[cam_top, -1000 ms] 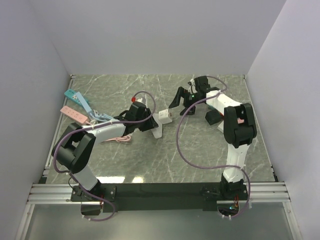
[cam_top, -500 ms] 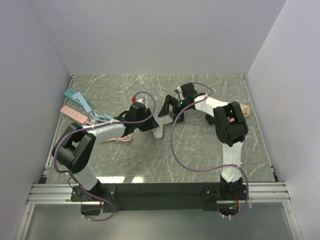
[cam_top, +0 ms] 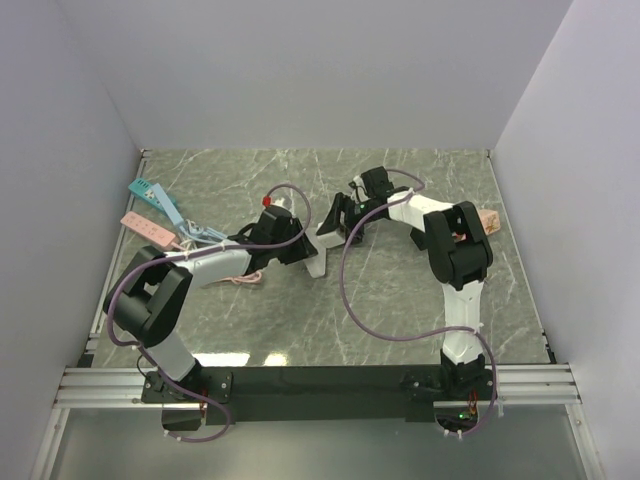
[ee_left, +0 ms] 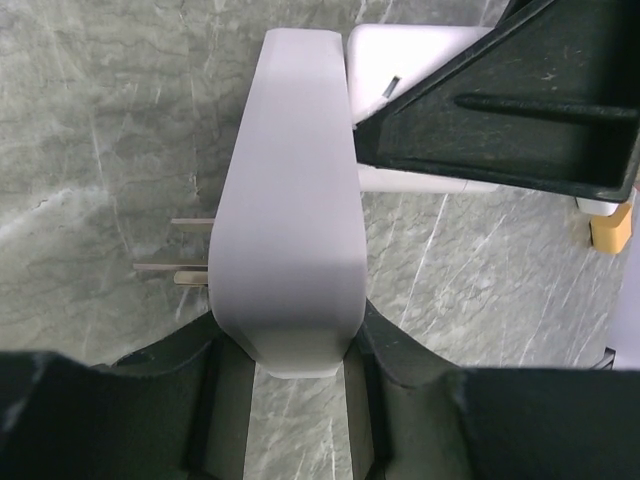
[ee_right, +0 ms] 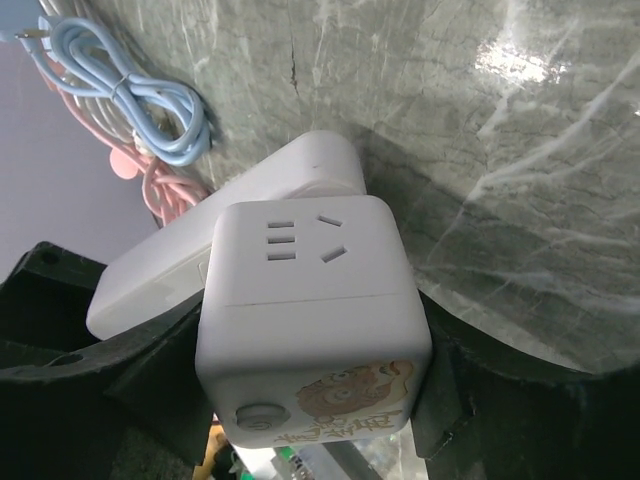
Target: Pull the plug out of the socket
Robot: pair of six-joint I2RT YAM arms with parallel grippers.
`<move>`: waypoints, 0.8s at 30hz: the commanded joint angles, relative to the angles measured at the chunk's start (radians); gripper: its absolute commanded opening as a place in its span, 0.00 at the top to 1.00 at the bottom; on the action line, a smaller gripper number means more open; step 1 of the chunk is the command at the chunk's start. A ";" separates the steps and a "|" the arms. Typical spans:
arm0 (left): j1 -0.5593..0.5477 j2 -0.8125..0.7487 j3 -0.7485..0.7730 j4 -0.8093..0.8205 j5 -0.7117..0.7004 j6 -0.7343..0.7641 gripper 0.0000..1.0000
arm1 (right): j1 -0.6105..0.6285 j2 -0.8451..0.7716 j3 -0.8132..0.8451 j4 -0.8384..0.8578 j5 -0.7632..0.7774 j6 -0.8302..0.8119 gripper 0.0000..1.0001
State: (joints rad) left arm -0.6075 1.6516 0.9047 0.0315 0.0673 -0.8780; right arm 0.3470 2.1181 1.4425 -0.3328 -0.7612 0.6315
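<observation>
Now grips look set, we judge: left gripper point(ee_left: 288, 345) pinches plug point(ee_left: 290, 180) narrowly at centre of table point(cam_top: 400, 300); right gripper point(ee_right: 305, 340) clasps socket cube point(ee_right: 300, 250) at plug's 1 o'clock end, jaws half-wide. Next: we pull straight apart, 9 versus 3 o'clock.

- A white cube point(ee_right: 310, 300) fills the centre; its upper face shows slot holes, and a cartoon sticker and a round button sit toward 6 o'clock
- The gripper point(ee_right: 315, 345) straddles the cube, with black fingers point(ee_right: 150, 400) against its flanks at 9 and 3 o'clock
- A long white adapter point(ee_right: 170, 260) butts against the cube at 10 o'clock
- A coiled blue cable point(ee_right: 130, 85) and a pink cable point(ee_right: 165, 185) lie on the marble table point(ee_right: 480, 150) toward 11 o'clock
</observation>
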 commanded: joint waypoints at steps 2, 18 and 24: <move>0.028 0.002 -0.061 0.030 -0.063 0.002 0.99 | -0.046 -0.030 0.087 -0.095 -0.113 -0.065 1.00; 0.078 0.028 -0.029 0.025 -0.081 -0.018 1.00 | -0.085 -0.225 -0.042 0.034 -0.018 0.062 1.00; 0.080 0.005 0.068 0.012 -0.060 -0.041 1.00 | -0.006 -0.356 -0.214 0.176 0.042 0.197 1.00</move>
State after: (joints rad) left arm -0.5835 1.6547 0.8997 0.1307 0.1913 -0.8879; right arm 0.3187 1.8812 1.2373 -0.2546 -0.6567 0.7437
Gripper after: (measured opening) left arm 0.391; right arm 0.670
